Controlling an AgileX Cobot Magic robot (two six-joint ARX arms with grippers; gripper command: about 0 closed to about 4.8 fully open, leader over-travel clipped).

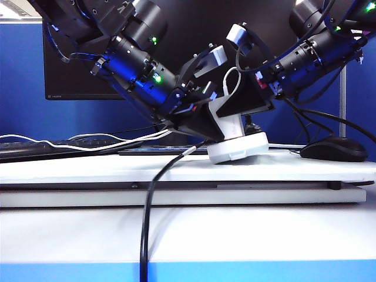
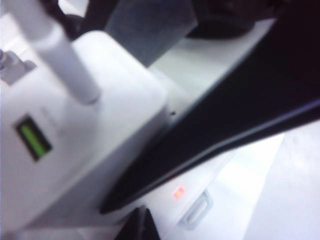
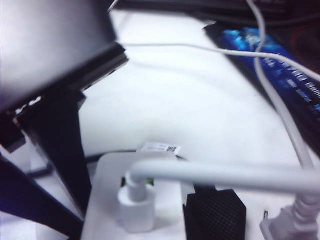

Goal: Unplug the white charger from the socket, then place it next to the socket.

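The white charger (image 1: pixel 228 120) stands plugged into the socket (image 1: pixel 241 148) at the middle of the desk, its thin cable (image 1: pixel 230 82) rising from the top. My right gripper (image 1: pixel 236 108) reaches in from the right and is shut on the charger (image 3: pixel 135 202), with a textured pad (image 3: pixel 215 215) against one side. My left gripper (image 1: pixel 202 134) comes in from the left, shut, with its tip resting on the socket (image 2: pixel 210 185) beside the charger (image 2: pixel 75 140). The left gripper's fingertips (image 2: pixel 137 226) show pressed together. A red light (image 2: pixel 178 192) glows on the socket.
A black mouse (image 1: pixel 333 148) lies to the right of the socket and a keyboard (image 1: pixel 35 150) to the far left. A thick black cable (image 1: pixel 150 200) runs from the socket over the desk's front edge. Thin white cables (image 1: pixel 88 144) trail left. A monitor (image 1: pixel 88 70) stands behind.
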